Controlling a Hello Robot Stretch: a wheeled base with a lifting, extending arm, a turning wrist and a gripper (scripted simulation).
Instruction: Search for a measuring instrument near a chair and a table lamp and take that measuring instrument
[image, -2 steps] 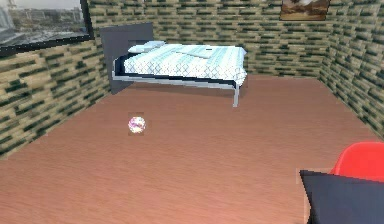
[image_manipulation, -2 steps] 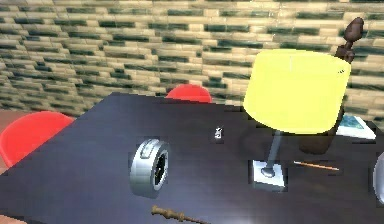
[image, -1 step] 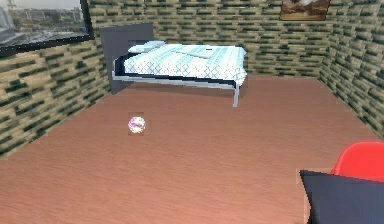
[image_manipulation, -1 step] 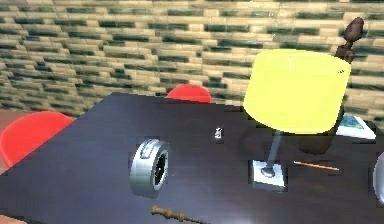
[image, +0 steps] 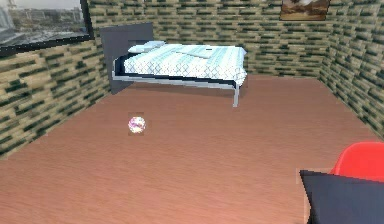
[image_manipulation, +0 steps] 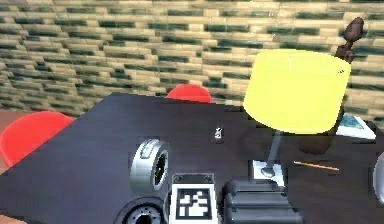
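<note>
Since the yellow table lamp (image_manipulation: 295, 92) and a red chair (image_manipulation: 188, 93) both stand at this dark bench (image_manipulation: 80, 135), search judged complete; the reach is the step in hand. Target: small silvery thing (image_manipulation: 150, 163), likely the measuring instrument, lying on the bench left of the lamp's base, beyond the tool (image_manipulation: 143, 211) at the arm side view's bottom edge. Tool spread or pressed together: cannot tell, nor whether it holds anything. Next move calls for lining the tool up on the small silvery thing, then lifting clear of the bench.
</note>
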